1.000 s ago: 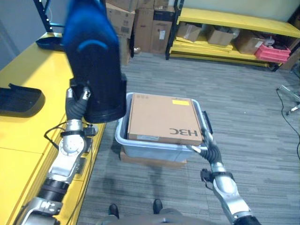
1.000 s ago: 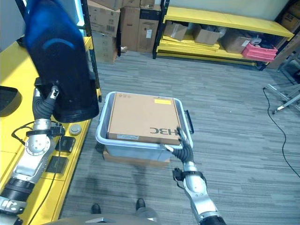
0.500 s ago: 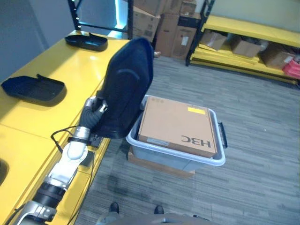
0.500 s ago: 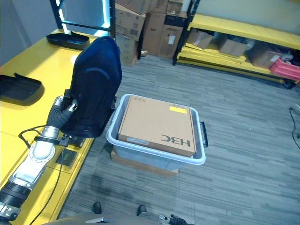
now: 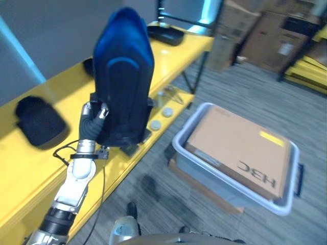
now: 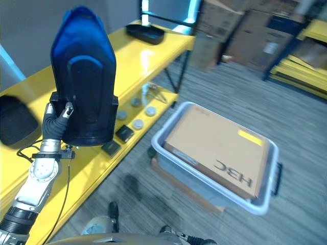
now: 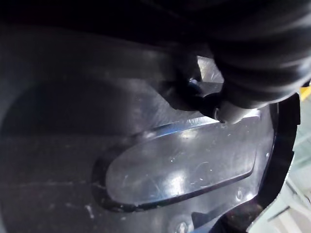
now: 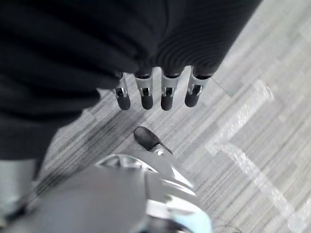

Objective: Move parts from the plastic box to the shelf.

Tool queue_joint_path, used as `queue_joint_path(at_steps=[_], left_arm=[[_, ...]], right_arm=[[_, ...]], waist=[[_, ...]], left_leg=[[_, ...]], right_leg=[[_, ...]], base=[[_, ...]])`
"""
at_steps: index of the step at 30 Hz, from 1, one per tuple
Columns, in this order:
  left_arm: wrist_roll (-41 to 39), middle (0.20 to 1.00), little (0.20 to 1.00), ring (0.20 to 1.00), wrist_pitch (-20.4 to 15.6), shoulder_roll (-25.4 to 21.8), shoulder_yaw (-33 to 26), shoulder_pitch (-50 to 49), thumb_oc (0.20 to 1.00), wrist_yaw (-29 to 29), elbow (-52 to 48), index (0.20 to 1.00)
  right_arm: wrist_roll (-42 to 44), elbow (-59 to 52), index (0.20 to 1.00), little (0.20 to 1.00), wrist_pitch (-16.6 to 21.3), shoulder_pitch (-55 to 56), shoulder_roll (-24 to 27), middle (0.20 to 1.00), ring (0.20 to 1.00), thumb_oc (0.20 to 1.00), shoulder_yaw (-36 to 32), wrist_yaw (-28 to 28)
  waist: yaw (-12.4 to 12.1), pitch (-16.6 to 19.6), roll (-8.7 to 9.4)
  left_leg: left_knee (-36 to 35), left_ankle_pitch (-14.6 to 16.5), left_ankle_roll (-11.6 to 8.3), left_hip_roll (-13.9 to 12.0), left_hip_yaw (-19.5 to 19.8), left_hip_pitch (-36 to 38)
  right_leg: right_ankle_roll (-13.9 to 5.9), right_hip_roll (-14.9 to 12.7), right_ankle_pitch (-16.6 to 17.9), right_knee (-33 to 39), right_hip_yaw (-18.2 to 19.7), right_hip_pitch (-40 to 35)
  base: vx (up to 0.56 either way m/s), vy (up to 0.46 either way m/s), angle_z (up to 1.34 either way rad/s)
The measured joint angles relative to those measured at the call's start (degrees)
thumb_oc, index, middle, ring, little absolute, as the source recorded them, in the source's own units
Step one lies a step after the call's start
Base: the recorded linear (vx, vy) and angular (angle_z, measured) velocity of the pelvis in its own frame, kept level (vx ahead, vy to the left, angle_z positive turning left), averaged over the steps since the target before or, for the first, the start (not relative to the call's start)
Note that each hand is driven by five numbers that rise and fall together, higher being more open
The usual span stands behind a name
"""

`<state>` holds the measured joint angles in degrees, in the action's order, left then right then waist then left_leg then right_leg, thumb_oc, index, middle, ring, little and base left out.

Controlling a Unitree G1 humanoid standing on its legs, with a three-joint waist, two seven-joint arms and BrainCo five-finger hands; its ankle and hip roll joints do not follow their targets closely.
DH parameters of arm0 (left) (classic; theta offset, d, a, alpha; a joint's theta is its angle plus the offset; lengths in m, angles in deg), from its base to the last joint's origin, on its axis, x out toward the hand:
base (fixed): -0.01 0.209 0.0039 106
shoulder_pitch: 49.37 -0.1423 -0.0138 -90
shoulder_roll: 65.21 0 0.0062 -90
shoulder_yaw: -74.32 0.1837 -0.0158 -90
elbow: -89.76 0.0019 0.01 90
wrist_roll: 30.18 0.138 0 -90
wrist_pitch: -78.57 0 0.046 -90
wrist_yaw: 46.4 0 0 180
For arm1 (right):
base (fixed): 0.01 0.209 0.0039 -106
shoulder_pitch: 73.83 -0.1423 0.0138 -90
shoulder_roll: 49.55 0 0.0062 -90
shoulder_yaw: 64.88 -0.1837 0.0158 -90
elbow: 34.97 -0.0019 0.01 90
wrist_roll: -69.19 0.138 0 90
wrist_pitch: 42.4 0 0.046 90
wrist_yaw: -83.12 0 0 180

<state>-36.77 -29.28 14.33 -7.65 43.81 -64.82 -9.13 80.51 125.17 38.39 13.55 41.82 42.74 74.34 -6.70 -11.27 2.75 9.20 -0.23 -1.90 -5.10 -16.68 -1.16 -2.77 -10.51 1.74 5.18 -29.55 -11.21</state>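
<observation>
Stacked cardboard cartons (image 5: pixel 255 30) are seen at the far end of the grey striped floor (image 6: pixel 214 87), w/ a yellow storage rack (image 6: pixel 306 56) beside them. A blue-lit dark upright frame (image 6: pixel 168 10) is seen in the background. A brown pallet board (image 5: pixel 204 189) is seen on the floor.

Carton (image 6: pixel 217 148) in plastic box (image 6: pixel 263 201), right of shelf (image 6: pixel 153 53).

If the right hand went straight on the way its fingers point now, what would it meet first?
Judging by the right wrist view, the right hand points down at the grey carpeted floor; nothing else appears to lie in its line, though depth is unclear.
</observation>
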Motion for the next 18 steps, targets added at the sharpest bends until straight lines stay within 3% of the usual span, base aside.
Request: queue_joint_path(at_steps=[1,2,5,10,12,14,15,16,17,18], left_arm=[[0.0,0.200,0.200,0.200,0.0,0.0,-0.1,0.0,0.200,0.0,0.0,0.200],[0.1,0.200,0.200,0.200,0.0,-0.1,-0.4,0.2,0.200,0.5,-0.7,0.200],[-0.1,0.200,0.200,0.200,-0.1,-1.3,-4.0,0.9,0.200,0.4,-3.4,0.200],[-0.4,0.200,0.200,0.200,-1.1,-3.2,-3.4,1.6,0.200,1.1,-3.5,0.200],[-0.6,0.200,0.200,0.200,-1.4,-3.3,-2.4,2.6,0.200,2.8,-3.7,0.200],[-0.6,0.200,0.200,0.200,-2.4,-3.4,-1.6,3.5,0.200,4.0,-3.9,0.200],[-0.6,0.200,0.200,0.200,-3.2,-3.4,-0.9,4.6,0.200,4.5,-3.9,0.200],[-0.6,0.200,0.200,0.200,-4.7,-3.4,-0.7,5.5,0.200,5.0,-3.9,0.200],[-0.6,0.200,0.200,0.200,-5.1,-3.1,-0.3,6.5,0.200,5.0,-3.8,0.200],[-1.0,0.200,0.200,0.200,-5.4,-2.6,0.7,8.1,0.200,4.9,-3.6,0.200]], right_arm=[[0.1,0.0,1.000,1.000,-0.1,-0.5,0.4,1.000,1.000,1.000,-0.2,0.0],[0.3,0.1,1.000,1.000,-0.5,-0.9,0.7,1.000,1.000,1.000,-3.2,0.2],[-0.5,1.1,1.000,1.000,0.6,-1.1,-2.6,1.000,1.000,1.000,-4.6,-0.3],[-0.4,1.0,1.000,1.000,3.3,-2.5,-4.6,1.000,1.000,1.000,-2.2,-0.8],[-0.2,0.9,1.000,1.000,4.7,-3.4,-4.4,1.000,1.000,1.000,-2.2,-0.7],[-0.3,0.6,1.000,1.000,5.4,-4.5,-4.1,1.000,1.000,1.000,-2.4,-0.1],[-0.3,0.5,1.000,1.000,6.0,-4.4,-3.2,1.000,1.000,1.000,-2.6,0.2],[-0.3,0.6,1.000,1.000,6.3,-4.9,-2.9,1.000,1.000,1.000,-2.5,0.3],[-0.4,0.5,1.000,1.000,6.5,-4.9,-2.9,1.000,1.000,1.000,-2.8,0.2],[-0.4,0.6,1.000,1.000,6.5,-4.7,-3.3,1.000,1.000,1.000,-3.0,0.3]], waist=[[0.1,0.1,-0.40],[1.0,1.1,-1.64],[0.3,1.3,1.10],[0.5,1.4,1.21],[1.1,0.7,-0.76],[1.1,0.1,-2.00],[1.6,-0.2,-2.46],[1.7,-0.6,-3.10],[2.0,-0.5,-2.50],[3.0,-0.9,-3.02]], left_leg=[[1.8,0.0,0.13,0.1,-0.8,0.6],[-0.8,1.6,1.04,1.7,-1.0,2.2],[-4.8,1.3,2.94,5.4,1.5,2.4],[-8.3,0.1,4.34,7.1,4.3,3.4],[-8.9,-0.2,4.89,5.8,5.1,3.6],[-9.4,0.2,5.24,5.1,5.0,4.2],[-9.6,0.4,5.58,4.9,5.8,4.4],[-9.8,0.0,6.17,4.7,6.1,4.4],[-9.7,-0.6,5.71,4.4,7.0,4.4],[-9.3,-1.1,5.73,3.6,9.3,3.8]], right_leg=[[-0.52,-0.2,0.2,-0.4,-0.9,-0.9],[-1.84,-0.2,0.5,-0.5,-3.6,-2.2],[-1.52,-1.8,1.0,-0.5,-3.9,-2.6],[-1.00,-4.1,0.8,-5.1,-3.9,-1.2],[-1.02,-4.9,1.2,-13.0,-3.8,1.9],[-2.93,-7.2,2.5,-22.4,-2.5,5.6],[-3.00,-8.7,2.2,-27.7,-2.2,8.2],[-2.72,-8.0,-1.7,-29.5,-0.2,10.6],[-2.05,-5.8,-3.3,-28.1,1.7,11.1],[-1.89,-1.0,-5.3,-23.9,7.6,10.7]], base=[[0.03,0.051,1.07],[0.05,0.075,1.07],[0.05,0.212,0.91],[0.04,0.151,0.24],[0.03,0.144,0.22],[0.00,0.060,0.07],[0.03,-0.125,0.13],[0.05,-0.155,0.12],[0.14,-0.242,0.36],[0.10,-0.160,0.82]])
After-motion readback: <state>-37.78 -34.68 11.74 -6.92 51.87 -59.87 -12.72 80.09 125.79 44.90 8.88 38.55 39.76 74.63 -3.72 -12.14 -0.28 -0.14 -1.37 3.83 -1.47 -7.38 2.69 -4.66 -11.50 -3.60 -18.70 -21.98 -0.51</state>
